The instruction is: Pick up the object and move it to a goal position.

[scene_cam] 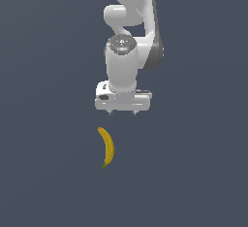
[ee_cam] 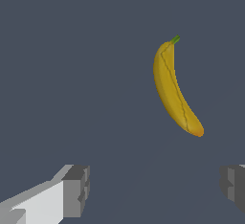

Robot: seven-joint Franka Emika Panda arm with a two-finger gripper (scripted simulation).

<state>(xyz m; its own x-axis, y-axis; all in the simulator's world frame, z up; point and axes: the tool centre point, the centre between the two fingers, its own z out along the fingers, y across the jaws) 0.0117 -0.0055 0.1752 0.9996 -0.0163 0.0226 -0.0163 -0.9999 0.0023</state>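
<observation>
Gripper [scene_cam: 123,113]: hung above the dark surface [scene_cam: 43,172], fingers [ee_cam: 76,189] spread wide, nothing between them | Banana [scene_cam: 107,147]: lay flat on the surface, apart from the gripper, green stem tip [ee_cam: 175,39] pointing away from it

banana [scene_cam: 108,147] [ee_cam: 174,90]; yellow, curved; green stem tip; lying flat on surface
</observation>
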